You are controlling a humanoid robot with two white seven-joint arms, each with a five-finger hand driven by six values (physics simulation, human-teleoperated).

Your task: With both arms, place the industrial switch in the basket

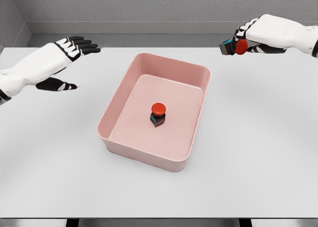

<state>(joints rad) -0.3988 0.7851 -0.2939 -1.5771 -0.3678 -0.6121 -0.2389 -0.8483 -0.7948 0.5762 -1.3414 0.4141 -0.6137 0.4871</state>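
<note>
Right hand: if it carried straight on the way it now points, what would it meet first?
The right hand, shut on a red-buttoned switch, points leftward over the table's far edge. That line seems to pass behind the pink basket and meet the left hand first, though depth is uncertain.

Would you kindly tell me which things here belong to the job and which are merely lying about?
Belonging to the job:
- switch in the pink basket
- second switch held in the right hand
- left hand, open

Lying about:
- nothing; only the bare table
</note>
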